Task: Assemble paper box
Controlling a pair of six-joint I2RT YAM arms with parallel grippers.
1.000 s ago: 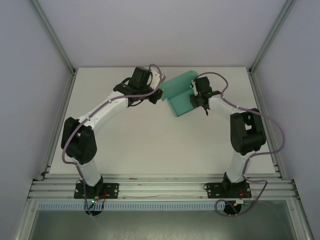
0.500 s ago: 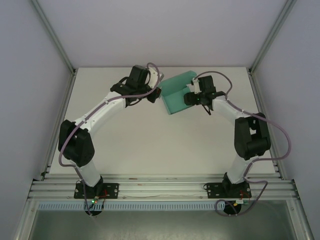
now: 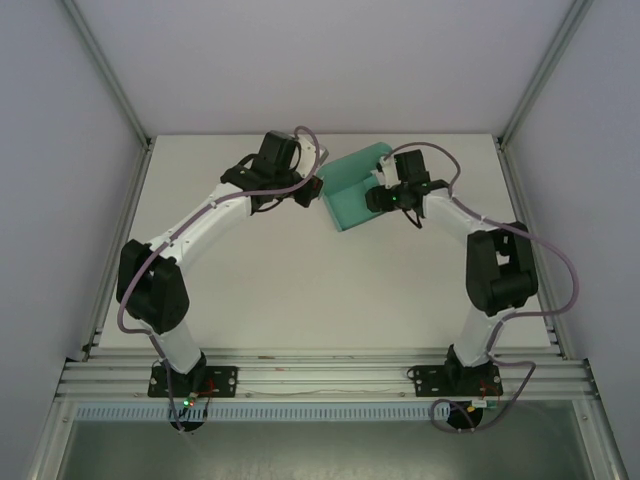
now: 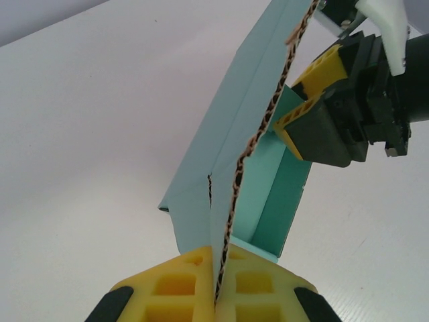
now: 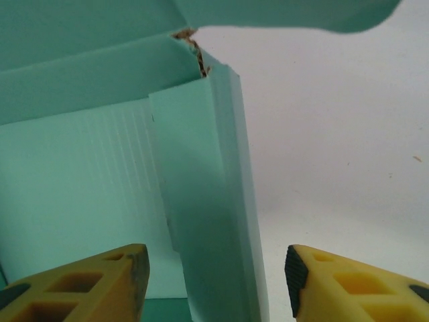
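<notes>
1. Two left fingers pinch tight on a thin edge of the paper box.
2. The right fingers are spread wide apart, with a side wall standing between them.
3. It sits half folded at the back of the surface.
4. Card looks light, bendy and easy to tear, so hold it gently near the folds.

Left pincer clamped tight, right pincer spread apart.
</notes>
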